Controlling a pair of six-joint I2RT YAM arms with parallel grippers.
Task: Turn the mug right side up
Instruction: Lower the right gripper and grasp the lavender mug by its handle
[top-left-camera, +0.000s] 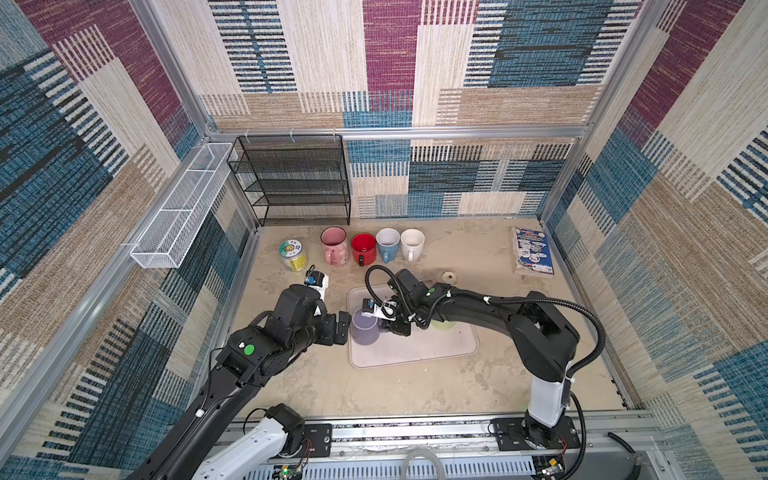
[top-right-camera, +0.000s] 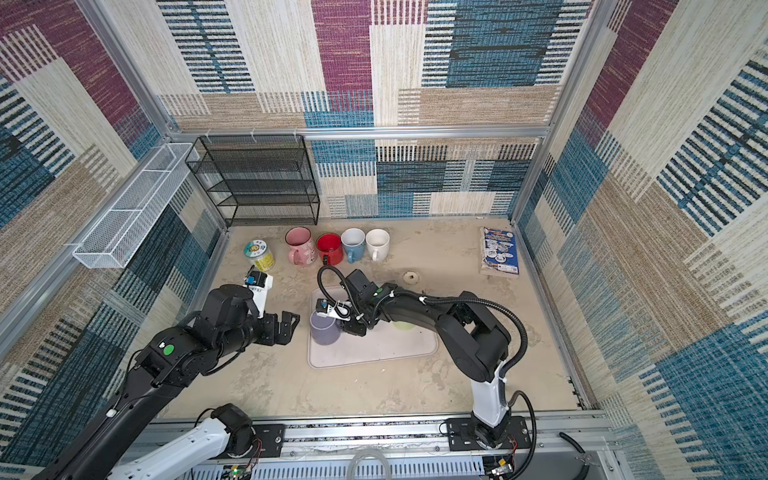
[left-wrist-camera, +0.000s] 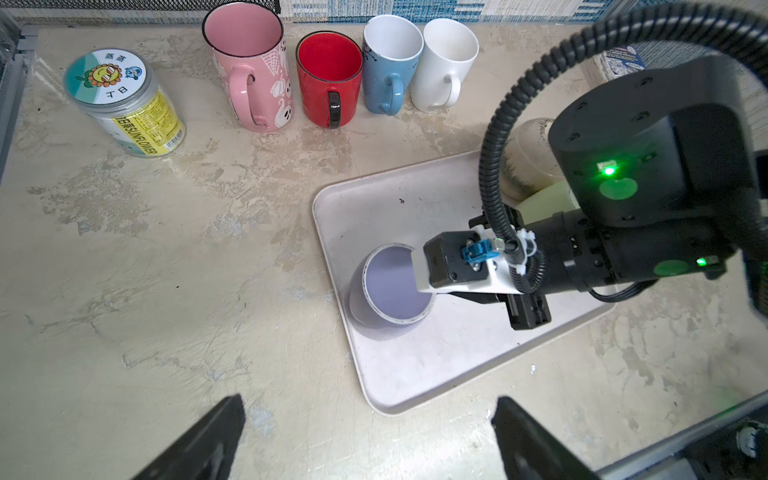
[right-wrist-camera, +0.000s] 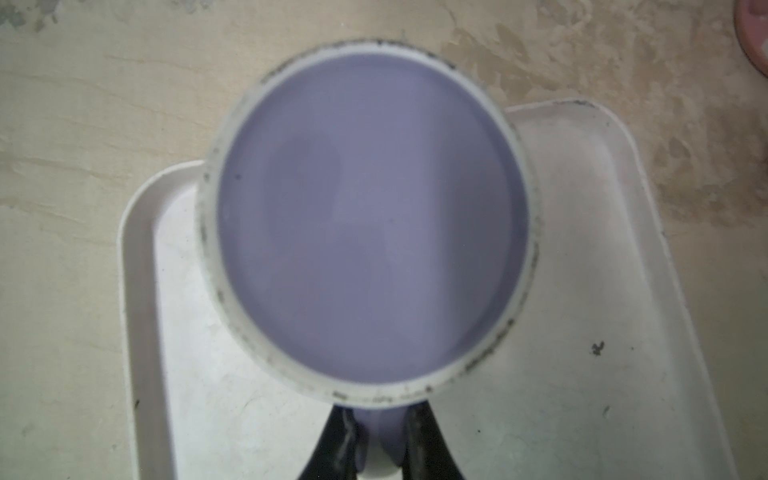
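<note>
From my station I count five mugs: one pink ceramic mug (top-left-camera: 334, 245), one red ceramic mug (top-left-camera: 363, 248), one blue ceramic mug (top-left-camera: 387, 244), one white ceramic mug (top-left-camera: 412, 244) and one lavender ceramic mug (top-left-camera: 365, 328). I see one pale green vessel (left-wrist-camera: 544, 201), mostly hidden, so I cannot tell its kind. I also count one round beige vessel (left-wrist-camera: 525, 158), one flat white plastic tray (top-left-camera: 436, 349), one round jar with a sunflower lid (top-left-camera: 293, 254), one black mesh shelf rack (top-left-camera: 291, 183), one white wire basket (top-left-camera: 178, 212) and one flat blue printed packet (top-left-camera: 533, 250).
</note>
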